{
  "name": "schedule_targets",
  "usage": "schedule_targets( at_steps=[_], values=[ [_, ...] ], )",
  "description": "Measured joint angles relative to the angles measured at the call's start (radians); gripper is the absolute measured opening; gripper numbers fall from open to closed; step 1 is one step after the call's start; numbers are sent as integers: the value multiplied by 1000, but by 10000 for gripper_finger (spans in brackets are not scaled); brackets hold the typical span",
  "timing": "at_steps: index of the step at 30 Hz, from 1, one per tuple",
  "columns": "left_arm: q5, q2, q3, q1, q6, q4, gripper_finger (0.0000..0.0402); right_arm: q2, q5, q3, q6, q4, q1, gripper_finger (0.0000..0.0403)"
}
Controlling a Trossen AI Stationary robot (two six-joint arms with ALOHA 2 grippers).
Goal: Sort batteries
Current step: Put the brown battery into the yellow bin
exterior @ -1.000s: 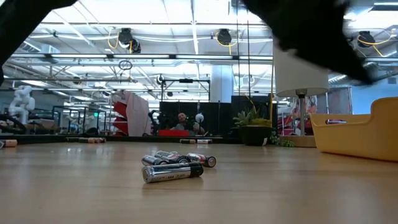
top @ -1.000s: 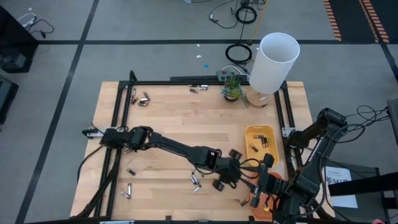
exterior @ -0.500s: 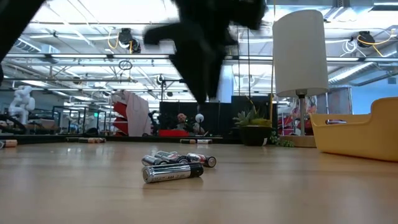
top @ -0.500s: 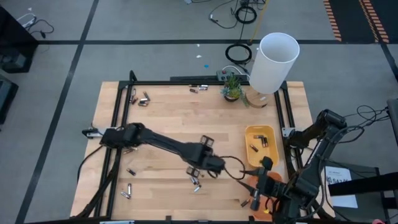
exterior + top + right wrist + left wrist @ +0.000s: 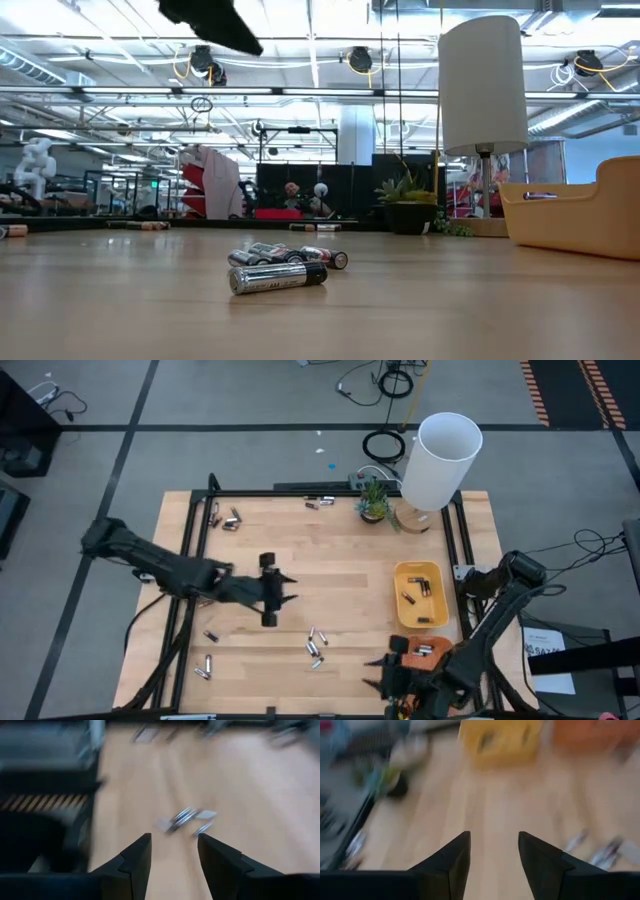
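Note:
Several small silvery batteries [image 5: 315,646] lie in a loose cluster on the wooden table, near its front middle; the low view shows them as a pile [image 5: 281,268], and both wrist views see them too [image 5: 600,851] [image 5: 184,818]. More batteries lie at the near left [image 5: 206,665] and far left [image 5: 232,518]. Some lie in the yellow tray [image 5: 436,572]. My left gripper [image 5: 285,590] [image 5: 492,834] hangs open over the table's left middle, with nothing between its fingers. My right gripper [image 5: 375,673] [image 5: 172,835] stands open at the near right, pointing toward the cluster.
An orange tray [image 5: 427,651] sits in front of the yellow one, partly under my right arm. A white lamp [image 5: 440,460] and a small potted plant [image 5: 373,500] stand at the far right. A black frame [image 5: 190,550] runs along the table's edges.
My left gripper has swung from beside the orange tray toward the table's left edge, rising and rolling as it went. My right gripper has moved toward the near edge and the left, sinking a little and tipping further down. The batteries on the table have not moved.

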Motion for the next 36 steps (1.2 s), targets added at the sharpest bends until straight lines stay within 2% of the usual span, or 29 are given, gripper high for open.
schedule_targets(
  at_steps=[3, 5, 7, 9, 12, 16, 19, 25, 33, 36],
  values=[
    [57, -78, -235, -1, 111, 454, 175, 16, -250, 0, -35, 1, -35, 153],
    [60, -91, -335, 16, 183, 681, 175, 16, -431, 2, -29, -2, -67, 153],
    [60, -92, -386, 39, 234, 854, 175, 16, -572, 12, -2, -18, -102, 153],
    [64, -92, -406, 64, 274, 944, 175, 16, -660, 15, 37, -34, -138, 153],
    [120, -92, -406, 100, 310, 975, 175, 25, -778, 15, 46, -85, -184, 153],
    [208, -92, -407, 145, 338, 996, 175, 50, -887, 15, 41, -134, -222, 153],
    [222, -92, -407, 176, 332, 977, 175, 74, -953, 15, 31, -163, -233, 153],
    [255, -92, -407, 222, 329, 907, 175, 105, -992, 15, -7, -199, -231, 153],
    [295, -92, -407, 253, 316, 915, 175, 164, -1020, 15, -94, -208, -219, 153],
    [294, -92, -407, 263, 301, 931, 175, 199, -1074, 15, -111, -208, -220, 153]
  ],
)
